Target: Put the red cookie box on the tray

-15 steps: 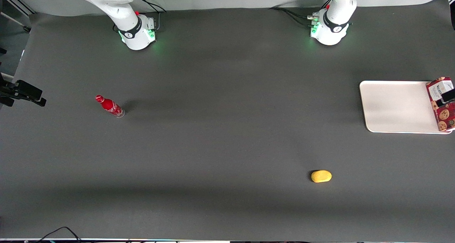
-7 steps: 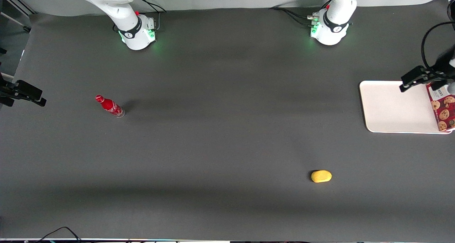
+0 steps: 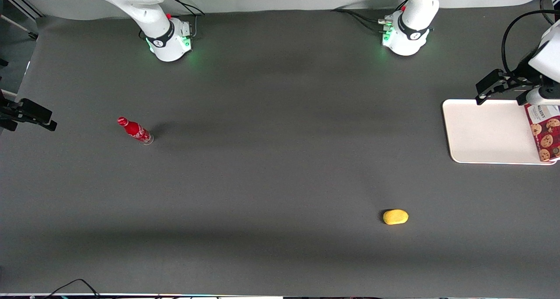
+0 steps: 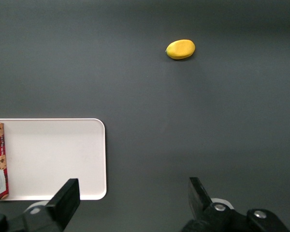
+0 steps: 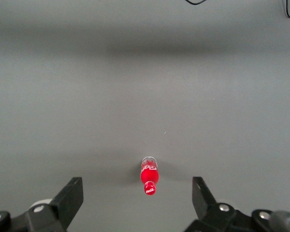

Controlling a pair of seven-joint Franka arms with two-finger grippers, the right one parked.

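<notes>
Now red cookie box (image 3: 546, 133) lies flat on tray (image 3: 485, 132) edge; gripper (image 4: 130, 203) released, risen, fingers spread; placement looks done.

Dark grey table (image 3: 271, 181) bearing three things directly. A cream-white tray (image 3: 485, 132) lies flat toward the working arm's end, with the red cookie box (image 3: 547, 135) lying on it along the tray's outer short edge. A yellow lemon-shaped thing (image 3: 395, 216) rests on the bare surface, nearer the front camera than the tray and well apart from it. A small red bottle (image 3: 134, 131) stands toward the parked arm's end. The gripper (image 3: 503, 91) hangs above the tray's farther edge, fingers spread apart, holding nothing.
</notes>
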